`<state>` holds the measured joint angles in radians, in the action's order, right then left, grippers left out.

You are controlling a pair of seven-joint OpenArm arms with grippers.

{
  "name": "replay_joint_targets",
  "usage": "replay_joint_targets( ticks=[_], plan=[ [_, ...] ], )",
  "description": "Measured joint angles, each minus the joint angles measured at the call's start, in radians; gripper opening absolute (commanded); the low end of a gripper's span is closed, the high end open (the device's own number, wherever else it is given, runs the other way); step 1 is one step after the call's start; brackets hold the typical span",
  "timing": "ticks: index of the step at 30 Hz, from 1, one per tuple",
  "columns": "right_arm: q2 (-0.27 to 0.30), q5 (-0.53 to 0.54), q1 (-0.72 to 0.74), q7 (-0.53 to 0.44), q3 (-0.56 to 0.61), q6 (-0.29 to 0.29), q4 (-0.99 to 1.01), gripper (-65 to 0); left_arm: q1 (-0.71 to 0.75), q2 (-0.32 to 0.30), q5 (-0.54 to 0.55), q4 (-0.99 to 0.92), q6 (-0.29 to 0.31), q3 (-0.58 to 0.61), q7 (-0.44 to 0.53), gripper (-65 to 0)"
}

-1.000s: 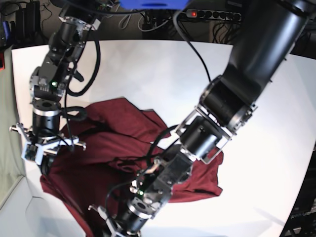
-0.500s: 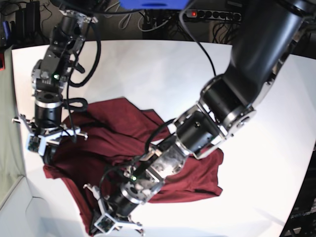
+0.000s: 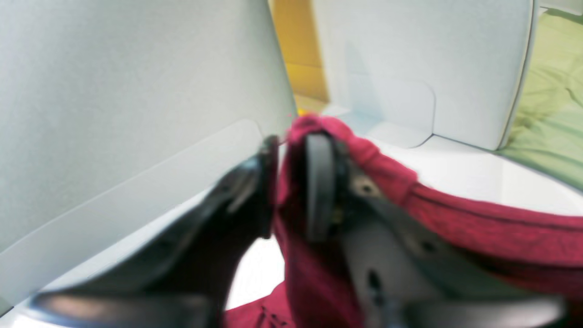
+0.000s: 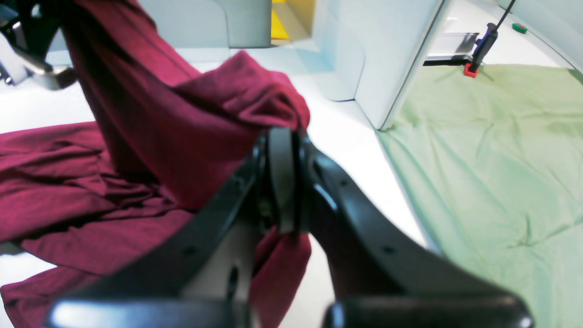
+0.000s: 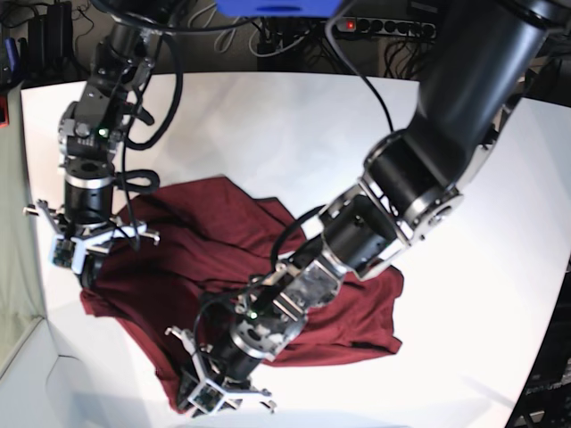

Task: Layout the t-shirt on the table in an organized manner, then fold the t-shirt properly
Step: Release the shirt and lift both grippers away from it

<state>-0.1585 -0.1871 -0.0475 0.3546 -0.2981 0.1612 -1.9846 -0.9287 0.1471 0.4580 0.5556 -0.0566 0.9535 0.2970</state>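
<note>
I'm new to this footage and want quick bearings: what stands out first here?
A wrinkled dark red fabric t-shirt lies crumpled on the big white matte table, by its near-left edge in the base view. Both black arms reach down into it: the right gripper is shut on a raised fold of the shirt, and the left gripper has cloth between its fingers near the front edge.

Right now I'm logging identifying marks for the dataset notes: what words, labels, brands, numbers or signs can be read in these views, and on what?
None can be read.
The t-shirt is plain maroon, with no print and no visible tag.
The table carries no marking.
The left gripper, the right gripper and both arms show no legible label.
The blue object at the top edge shows no legible text.
</note>
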Motion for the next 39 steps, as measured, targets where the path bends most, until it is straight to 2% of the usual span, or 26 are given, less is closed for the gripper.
replay_joint_targets(
  ticks=[5, 9, 13, 15, 19, 22, 26, 29, 35, 37, 39],
  plan=[
    [0.000, 0.000, 0.023, 0.002, -0.003, 0.000, 0.029, -65.0, -0.008, 0.001, -0.001, 0.000, 0.000, -0.017, 0.000, -31.8],
    [0.000, 0.000, 0.045, -0.001, -0.026, -0.001, 0.062, -65.0, 0.002, 0.004, 0.000, 0.009, 0.000, -0.177, 0.003, -30.7],
    [0.001, 0.000, 0.053, 0.001, -0.041, 0.000, 0.088, -65.0, 0.079, -0.005, 0.003, 0.047, -0.015, -0.375, -0.004, -30.7],
    [0.008, -0.002, 0.065, 0.000, -0.051, 0.000, 0.108, -65.0, 0.135, -0.038, 0.004, 0.110, -0.014, -0.391, -0.004, -30.7],
    [0.013, 0.000, 0.096, 0.002, -0.104, 0.000, 0.159, -65.0, 0.221, -0.145, 0.000, 0.217, -0.007, -0.387, -0.013, -30.7],
    [0.011, 0.003, 0.111, -0.003, -0.166, 0.000, 0.178, -65.0, 0.273, -0.226, 0.000, 0.305, -0.014, -0.394, -0.004, -30.7],
    [0.011, 0.000, 0.135, 0.002, -0.256, -0.001, 0.209, -65.0, 0.344, -0.301, 0.000, 0.342, -0.014, -0.396, -0.008, -30.7],
    [0.013, 0.000, 0.148, -0.001, -0.299, -0.001, 0.238, -57.3, 0.394, -0.330, -0.001, 0.342, -0.014, -0.396, -0.009, -30.7],
    [0.014, 0.000, 0.146, 0.004, -0.346, -0.001, 0.307, -27.3, 0.433, -0.356, -0.001, 0.349, -0.014, -0.396, -0.005, -30.7],
    [0.011, -0.001, 0.145, 0.005, -0.371, -0.001, 0.298, -23.4, 0.438, -0.358, 0.000, 0.349, -0.014, -0.396, -0.008, -30.7],
    [0.007, 0.001, 0.123, 0.000, -0.381, -0.001, 0.253, -23.3, 0.440, -0.359, 0.000, 0.349, -0.014, -0.396, -0.009, -30.7]
  ],
)
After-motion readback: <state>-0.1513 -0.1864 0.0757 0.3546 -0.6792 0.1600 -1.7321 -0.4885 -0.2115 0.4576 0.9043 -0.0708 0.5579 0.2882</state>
